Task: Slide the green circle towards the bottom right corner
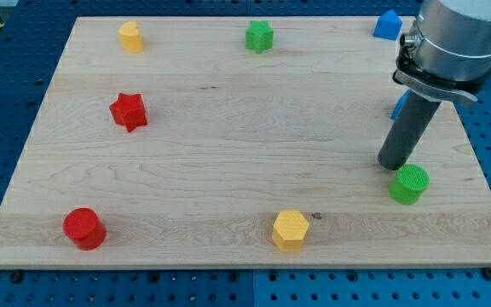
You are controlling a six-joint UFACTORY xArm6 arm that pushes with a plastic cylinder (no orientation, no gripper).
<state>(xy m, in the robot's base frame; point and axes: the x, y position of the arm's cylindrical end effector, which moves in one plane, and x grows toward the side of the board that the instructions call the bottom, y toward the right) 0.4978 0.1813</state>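
- The red circle (84, 228) stands at the view's bottom left of the wooden board (228, 170), well apart from your work.
- The red star (129, 111) sits at mid-left, and the yellow block (130, 37), its shape not clear, sits near the top left edge.
- The green star (259, 37) stands at top centre; the yellow hexagon (290, 229) rests near the bottom edge, centre-right. Neither lies in your path.
- My tip (392, 165) is down on the board at the view's right, just above and slightly left of the green circle (409, 184). Contact between them cannot be confirmed; they are touching or all but touching.
- There is no claw on this rig, so nothing is released, clenched or grasped; the rod can only push.
- The green circle lies on the right side, already near the bottom right corner but not in it.
- Handling judgement: the piece looks like a small, rigid, light plastic cylinder. It should slide easily on the smooth wood, and its round wall may roll off the rod if you press off-centre. Press on its upper-left side, through its middle.
- A blue block (388, 25) sits at the top right edge; a second blue block (395, 107) is mostly hidden behind the rod.
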